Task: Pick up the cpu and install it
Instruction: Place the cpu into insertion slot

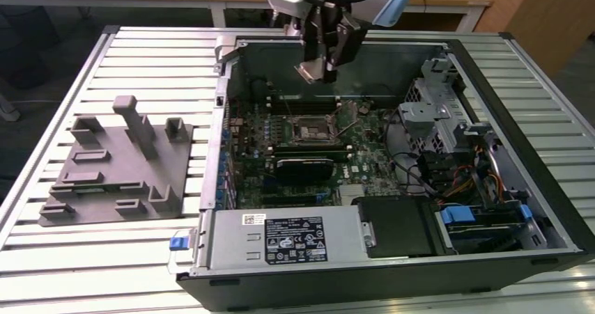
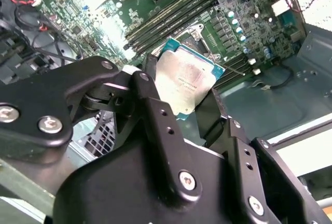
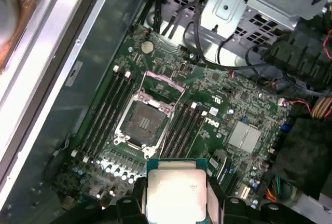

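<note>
The gripper (image 2: 181, 97), jaws clamped on the edges of the cpu (image 2: 189, 79), hangs over the motherboard (image 3: 236, 102), seemingly keeping its faces clear for the open socket (image 3: 142, 123).

**Clear drop to the socket**

The metal square socket frame (image 1: 310, 127) lies uncovered, open air between it and the black pincer (image 1: 321, 69) gripping the silvery square cpu (image 2: 188, 79) above. Long black memory slots (image 3: 104, 112) flank it closely; a grey metal drive cage (image 1: 433, 108) rises on the exterior view's right.
</note>
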{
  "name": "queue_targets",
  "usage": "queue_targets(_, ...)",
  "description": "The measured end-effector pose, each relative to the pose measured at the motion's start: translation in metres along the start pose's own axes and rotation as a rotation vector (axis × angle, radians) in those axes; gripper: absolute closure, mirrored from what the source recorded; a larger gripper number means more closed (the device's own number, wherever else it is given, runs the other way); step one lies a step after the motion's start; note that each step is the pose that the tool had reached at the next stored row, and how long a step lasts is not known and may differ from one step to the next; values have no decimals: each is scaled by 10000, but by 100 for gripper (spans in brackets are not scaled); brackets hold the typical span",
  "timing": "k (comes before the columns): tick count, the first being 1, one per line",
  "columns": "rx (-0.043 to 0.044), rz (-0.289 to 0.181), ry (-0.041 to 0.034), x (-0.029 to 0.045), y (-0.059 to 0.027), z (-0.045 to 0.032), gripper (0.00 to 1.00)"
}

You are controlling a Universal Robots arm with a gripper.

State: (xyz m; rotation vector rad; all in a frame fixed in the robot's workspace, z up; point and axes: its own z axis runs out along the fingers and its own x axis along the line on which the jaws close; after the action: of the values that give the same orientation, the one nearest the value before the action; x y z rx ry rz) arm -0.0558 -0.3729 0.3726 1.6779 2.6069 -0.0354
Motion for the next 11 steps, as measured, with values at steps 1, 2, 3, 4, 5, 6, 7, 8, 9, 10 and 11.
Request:
queue_targets(1, 7, 111, -5, 1, 1, 1, 46)
queue_targets(2, 14, 217, -10, 3, 1, 1, 46)
queue_targets(3, 21, 332, -15, 4, 2, 2, 46)
queue_targets(4, 28, 444, -21, 6, 3, 3, 46)
queue_targets(5, 35, 555, -26, 7, 3, 3, 46)
queue_targets(6, 43, 672, -31, 8, 4, 4, 46)
queue_targets(7, 49, 784, -36, 10, 4, 5, 46)
queue_targets(8, 57, 895, -41, 11, 5, 5, 46)
queue_targets(9, 64, 1006, -45, 12, 6, 6, 46)
queue_targets(10, 70, 1115, -49, 13, 6, 6, 46)
queue_targets(11, 77, 1219, -53, 15, 7, 7, 46)
